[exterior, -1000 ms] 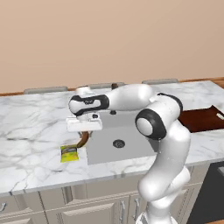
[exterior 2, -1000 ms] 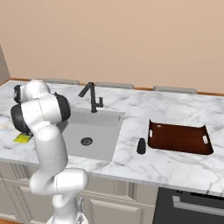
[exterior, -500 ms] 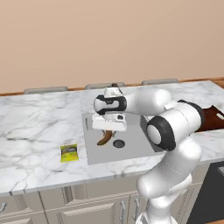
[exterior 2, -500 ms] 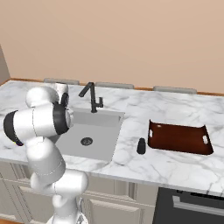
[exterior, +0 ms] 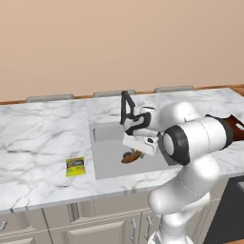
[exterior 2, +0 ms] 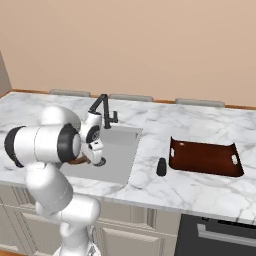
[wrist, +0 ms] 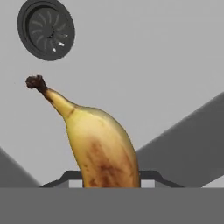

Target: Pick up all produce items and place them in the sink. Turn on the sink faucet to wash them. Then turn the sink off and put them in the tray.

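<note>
White marble counter point(exterior: 43, 138) runs along a plain tan wall, with pale cabinet fronts below it. Set into the marble is the sink point(exterior: 107, 159), a wide grey basin, and from the hand view its round dark drain point(wrist: 46, 29) sits off to one side of the basin floor. Out on the counter at the far end from where the arm is working lies the tray point(exterior 2: 205, 159), flat and dark reddish-brown with a raised rim, well apart from the basin. The faucet point(exterior 2: 101, 109) stands black and thin at the back edge of the sink, its spout angled over the basin.

Reaching across from the base, the white arm bends down so that the gripper point(exterior: 138, 148) hangs over the basin, close to the faucet's foot. Its fingers are clamped on the banana point(wrist: 98, 144), which pokes out beyond them above the grey floor, stem end toward the drain; from the left base view the brownish fruit shows just under the hand, inside the sink's outline.

A small dark rounded object point(exterior 2: 161, 167) stands on the marble between sink and tray. A yellow snack packet point(exterior: 75, 166) lies flat on the counter just beside the sink's other edge.
</note>
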### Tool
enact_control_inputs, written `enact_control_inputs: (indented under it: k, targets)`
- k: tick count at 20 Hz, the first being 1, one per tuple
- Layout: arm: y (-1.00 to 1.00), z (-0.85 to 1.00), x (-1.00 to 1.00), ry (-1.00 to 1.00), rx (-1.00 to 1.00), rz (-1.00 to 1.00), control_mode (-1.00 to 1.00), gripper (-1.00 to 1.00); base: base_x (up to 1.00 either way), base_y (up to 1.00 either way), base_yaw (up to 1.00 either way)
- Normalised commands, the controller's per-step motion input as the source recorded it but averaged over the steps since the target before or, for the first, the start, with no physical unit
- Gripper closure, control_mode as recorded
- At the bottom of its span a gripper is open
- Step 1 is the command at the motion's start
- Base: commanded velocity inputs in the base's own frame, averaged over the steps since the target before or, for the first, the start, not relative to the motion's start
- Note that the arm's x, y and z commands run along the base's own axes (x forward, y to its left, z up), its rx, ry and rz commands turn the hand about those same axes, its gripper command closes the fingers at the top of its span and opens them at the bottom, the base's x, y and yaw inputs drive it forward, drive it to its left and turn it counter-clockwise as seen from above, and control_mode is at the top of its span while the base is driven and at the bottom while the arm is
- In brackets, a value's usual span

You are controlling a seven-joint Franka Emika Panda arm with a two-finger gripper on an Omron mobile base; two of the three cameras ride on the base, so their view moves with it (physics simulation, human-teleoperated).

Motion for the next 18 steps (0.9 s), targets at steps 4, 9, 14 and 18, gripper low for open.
enact_control_inputs:
  k: [4, 9, 14, 18]
  targets:
    - [-0.21, -0.56, 0.48, -0.05, 0.0, -0.3, -1.0, 1.0, 0.0, 0.0, 0.0]
    - [-0.04, -0.37, 0.78, -0.04, 0.0, -0.19, -1.0, 1.0, 0.0, 0.0, 0.0]
    - [0.0, -0.35, 0.73, -0.03, 0.0, -0.1, -1.0, 1.0, 0.0, 0.0, 0.0]
    - [-0.03, -0.44, 0.69, 0.0, -0.01, -0.05, -1.0, 1.0, 0.0, 0.0, 0.0]
